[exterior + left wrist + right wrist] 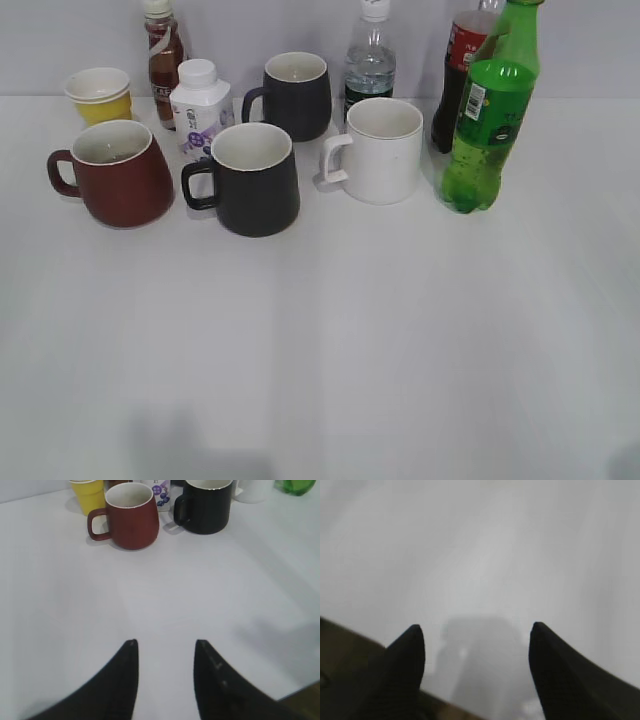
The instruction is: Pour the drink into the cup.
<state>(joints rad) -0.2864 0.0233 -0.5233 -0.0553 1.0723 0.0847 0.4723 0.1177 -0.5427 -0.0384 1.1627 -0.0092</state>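
Observation:
The green soda bottle (pixel 492 120) stands upright at the back right of the white table; its base shows in the left wrist view (pixel 296 486). The dark red-brown mug (pixel 118 172) stands at the back left, handle to the left, and shows in the left wrist view (pixel 129 516). My left gripper (pixel 166 647) is open and empty, well short of the mug. My right gripper (pixel 476 630) is open and empty over bare table by its front edge. Neither gripper shows in the exterior view.
Two black mugs (pixel 250 178) (pixel 295 95), a white mug (pixel 378 150), a yellow cup (pixel 100 95), a small white bottle (pixel 200 105), a brown drink bottle (pixel 163 60), a clear water bottle (pixel 370 60) and a red-labelled cola bottle (pixel 458 70) crowd the back.

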